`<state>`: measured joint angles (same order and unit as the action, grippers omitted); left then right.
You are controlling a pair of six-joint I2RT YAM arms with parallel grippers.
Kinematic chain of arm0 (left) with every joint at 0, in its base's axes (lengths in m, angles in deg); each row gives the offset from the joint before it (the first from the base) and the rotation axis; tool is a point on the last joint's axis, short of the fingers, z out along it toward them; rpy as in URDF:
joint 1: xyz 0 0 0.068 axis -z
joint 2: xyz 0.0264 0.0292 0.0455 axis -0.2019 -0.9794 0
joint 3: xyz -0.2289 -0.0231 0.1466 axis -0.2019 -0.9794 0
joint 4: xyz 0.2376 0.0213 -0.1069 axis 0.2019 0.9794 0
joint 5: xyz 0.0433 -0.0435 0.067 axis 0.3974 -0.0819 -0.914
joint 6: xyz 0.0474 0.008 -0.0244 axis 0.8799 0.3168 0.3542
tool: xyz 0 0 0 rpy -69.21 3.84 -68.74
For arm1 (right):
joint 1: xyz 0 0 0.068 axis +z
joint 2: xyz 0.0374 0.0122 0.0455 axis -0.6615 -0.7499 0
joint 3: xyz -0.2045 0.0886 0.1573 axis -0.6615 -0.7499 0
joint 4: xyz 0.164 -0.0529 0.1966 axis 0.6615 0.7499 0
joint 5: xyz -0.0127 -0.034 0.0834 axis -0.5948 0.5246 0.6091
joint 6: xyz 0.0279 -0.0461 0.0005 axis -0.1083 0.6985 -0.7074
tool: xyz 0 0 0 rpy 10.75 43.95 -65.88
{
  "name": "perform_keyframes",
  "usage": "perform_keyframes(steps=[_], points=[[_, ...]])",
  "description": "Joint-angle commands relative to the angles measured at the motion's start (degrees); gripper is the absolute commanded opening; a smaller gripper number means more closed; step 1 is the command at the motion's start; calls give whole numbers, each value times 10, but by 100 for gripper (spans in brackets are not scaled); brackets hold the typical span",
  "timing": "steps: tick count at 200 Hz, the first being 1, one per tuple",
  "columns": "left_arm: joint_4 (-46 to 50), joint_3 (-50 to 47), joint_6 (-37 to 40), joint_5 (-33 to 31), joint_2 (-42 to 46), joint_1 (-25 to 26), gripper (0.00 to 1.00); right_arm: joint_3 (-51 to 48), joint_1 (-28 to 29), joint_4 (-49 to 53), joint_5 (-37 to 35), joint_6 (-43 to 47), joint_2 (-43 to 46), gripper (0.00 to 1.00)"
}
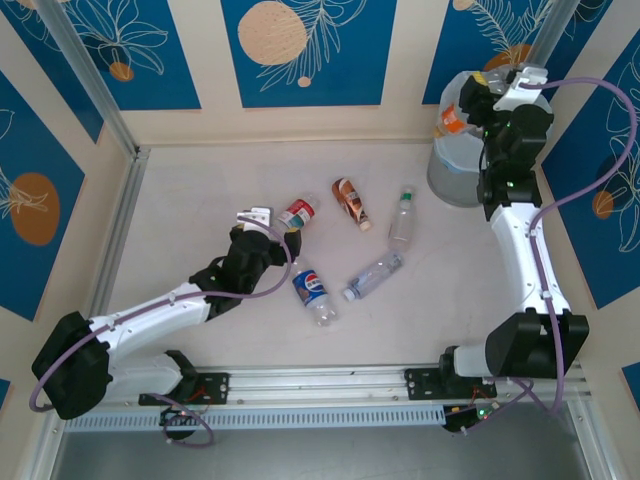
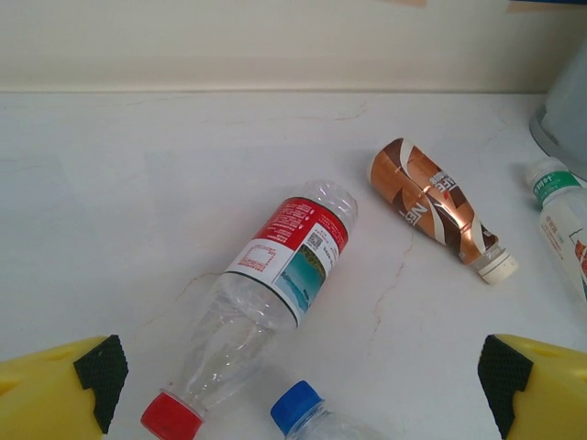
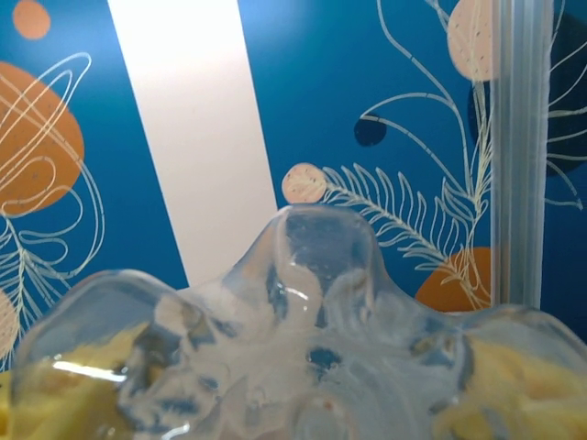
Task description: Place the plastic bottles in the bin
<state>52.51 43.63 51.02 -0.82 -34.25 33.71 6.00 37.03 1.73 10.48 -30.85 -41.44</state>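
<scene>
left claw (image 2: 301,371) wide, above red-label bottle (image 2: 289,257) | right claw (image 3: 293,385) holding clear bottle (image 3: 312,275) over bin (image 1: 455,172), far right | bottle judged light, thin-walled, slippery: grip labelled middle gently

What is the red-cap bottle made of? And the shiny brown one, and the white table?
Red-capped bottle: clear, glossy plastic by the look; the table shows through it and it glints.
Brown bottle: probably plastic too, under a shiny coppery wrap, creased in the middle.
Table: smooth, matte white top with faint thin veins, maybe stone-look laminate; hard to say.
</scene>
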Motion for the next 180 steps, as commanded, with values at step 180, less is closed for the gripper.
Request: perform_keyframes(steps=[180], points=[[1, 0, -20, -1, -11, -13, 99, -11, -15, -129, -196, 163, -112, 0]])
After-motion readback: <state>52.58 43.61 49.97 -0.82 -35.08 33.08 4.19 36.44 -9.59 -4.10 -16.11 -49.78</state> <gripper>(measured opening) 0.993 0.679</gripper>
